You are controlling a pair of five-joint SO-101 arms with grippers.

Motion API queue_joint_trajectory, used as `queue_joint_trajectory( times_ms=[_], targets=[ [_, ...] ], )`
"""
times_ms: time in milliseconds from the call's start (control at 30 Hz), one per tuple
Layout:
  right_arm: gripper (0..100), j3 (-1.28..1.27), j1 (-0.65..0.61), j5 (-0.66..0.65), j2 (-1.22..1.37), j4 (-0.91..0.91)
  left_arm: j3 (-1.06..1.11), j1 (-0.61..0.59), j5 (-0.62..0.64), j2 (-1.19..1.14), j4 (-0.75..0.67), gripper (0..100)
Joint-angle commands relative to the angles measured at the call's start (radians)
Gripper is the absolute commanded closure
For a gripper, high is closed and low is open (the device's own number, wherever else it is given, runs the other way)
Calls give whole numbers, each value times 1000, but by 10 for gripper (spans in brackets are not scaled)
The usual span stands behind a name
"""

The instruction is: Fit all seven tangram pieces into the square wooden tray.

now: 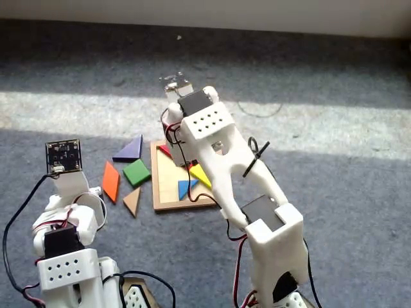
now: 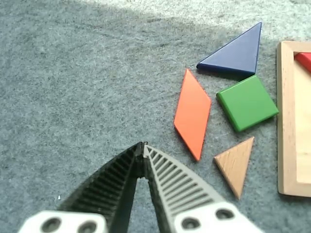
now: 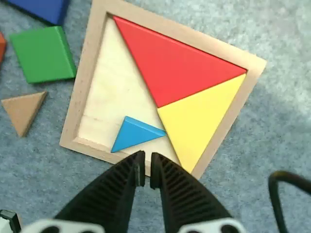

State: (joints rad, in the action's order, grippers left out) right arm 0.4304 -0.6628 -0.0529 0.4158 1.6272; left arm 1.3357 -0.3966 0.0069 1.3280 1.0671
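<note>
The square wooden tray (image 3: pixel 82 77) (image 1: pixel 168 196) holds a large red triangle (image 3: pixel 175 68), a large yellow triangle (image 3: pixel 199 121) and a small blue triangle (image 3: pixel 133 135). My right gripper (image 3: pixel 147 169) is shut and empty, above the tray's rim beside the blue triangle. The right arm (image 1: pixel 218 154) stretches over the tray and hides part of it. On the carpet left of the tray lie a dark blue triangle (image 2: pixel 235 51), a green square (image 2: pixel 247 103), an orange parallelogram (image 2: pixel 192 112) and a tan triangle (image 2: pixel 235 164). My left gripper (image 2: pixel 144 148) is shut and empty, short of the orange parallelogram.
Grey carpet covers the floor, with a sunlit band across the far side (image 1: pixel 77 109). The left arm (image 1: pixel 67 250) sits at the near left, its cables looping at the front edge. A wall base (image 1: pixel 257 16) runs along the back.
</note>
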Motion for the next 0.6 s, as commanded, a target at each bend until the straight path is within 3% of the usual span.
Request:
queue_joint_trajectory(
  times_ms=[0,300,567],
  targets=[
    [994,-19,12,-66,-16,-44,-15,1,-8,8,-20,992],
    [994,-277,-79,-68,-15,-321,-25,-62,-2,8,-35,992],
    [994,-354,-122,-68,-15,-420,-24,-62,-2,8,-35,992]
  ],
)
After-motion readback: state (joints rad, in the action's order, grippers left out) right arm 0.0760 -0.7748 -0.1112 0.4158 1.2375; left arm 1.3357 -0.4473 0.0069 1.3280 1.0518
